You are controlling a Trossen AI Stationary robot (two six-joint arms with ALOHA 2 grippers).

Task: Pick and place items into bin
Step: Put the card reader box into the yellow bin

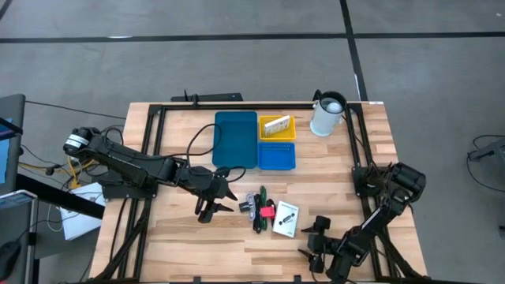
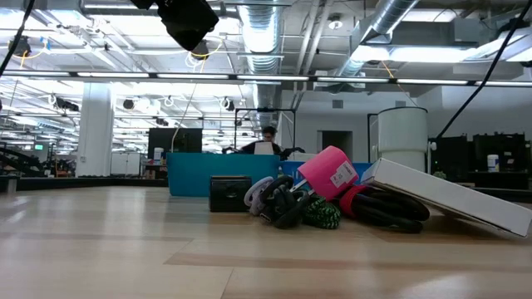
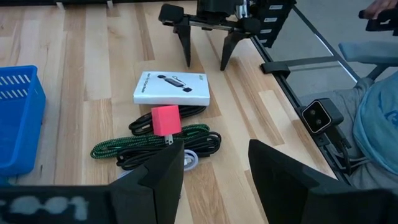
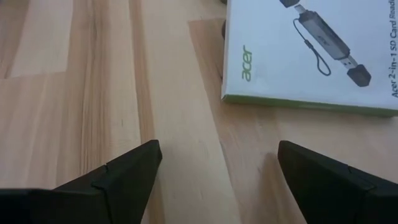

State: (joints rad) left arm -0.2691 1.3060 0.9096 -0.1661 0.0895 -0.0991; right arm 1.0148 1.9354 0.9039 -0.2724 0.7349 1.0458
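Observation:
The items lie in a small heap on the table: a white printed card box (image 1: 286, 218) (image 3: 171, 88) (image 4: 311, 50), a red piece (image 3: 165, 119) resting on coiled green and black cords (image 3: 155, 146), and a small silver piece (image 3: 189, 158). A white bar (image 1: 276, 125) lies in the yellow tray. The bin (image 1: 236, 139) is a teal, a yellow and a bright blue tray set together. My left gripper (image 1: 229, 199) (image 3: 214, 180) is open, just left of the heap. My right gripper (image 1: 308, 241) (image 4: 217, 168) is open and low, just right of the card box.
A white cylindrical jug (image 1: 327, 114) stands right of the trays near the far edge. A black frame rail (image 1: 359, 150) runs along the table's sides. Bare wood lies between the heap and the near edge. In the low view a person (image 2: 268, 141) sits in the room beyond.

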